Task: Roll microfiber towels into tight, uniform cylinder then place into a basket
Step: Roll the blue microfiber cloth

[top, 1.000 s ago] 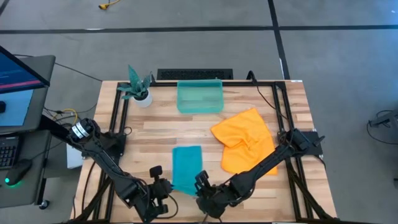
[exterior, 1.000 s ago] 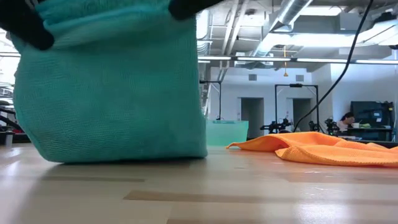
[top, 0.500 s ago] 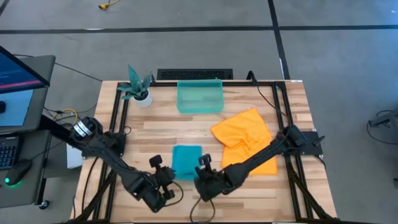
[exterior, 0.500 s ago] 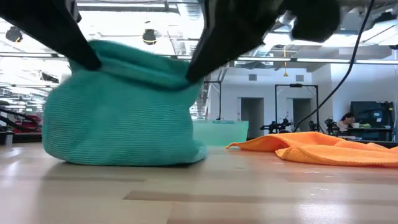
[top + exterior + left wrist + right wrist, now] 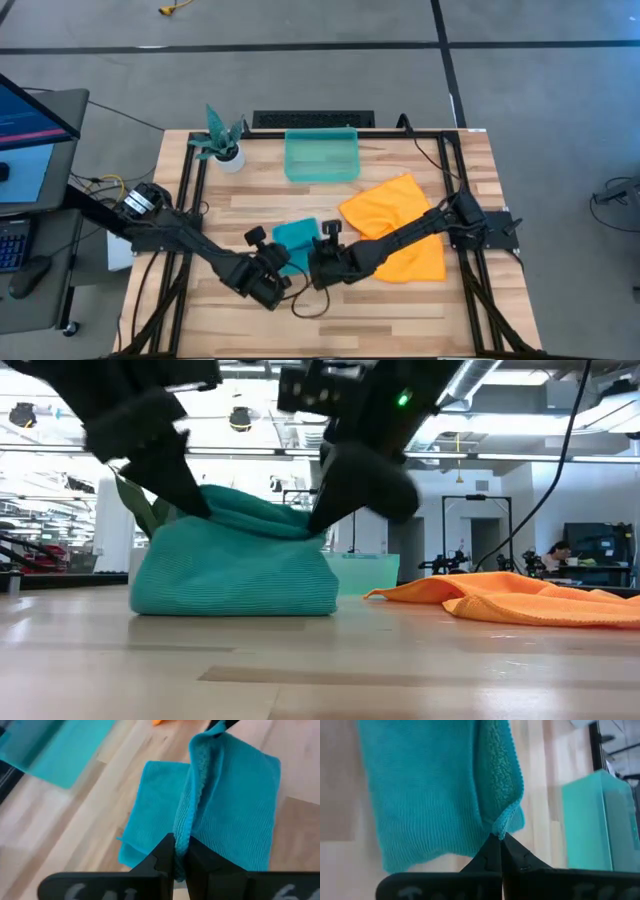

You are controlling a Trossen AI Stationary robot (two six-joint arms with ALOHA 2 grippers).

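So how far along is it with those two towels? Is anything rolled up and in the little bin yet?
Nothing is finished: the teal bin holds no towel. In hand is the teal towel: the left gripper and right gripper each pinch a corner of its edge, folding it over itself, but it is not a tight roll. Left to do: rolling and binning it, then the orange towel, which lies crumpled and untouched.

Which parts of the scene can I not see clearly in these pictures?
- Teal towel, high view: near half covered by both claws.
- Basket, low view: mostly behind the towel.
- Orange towel, high view: partly under the right arm.
- Basket's inside, low view: hidden by its wall.
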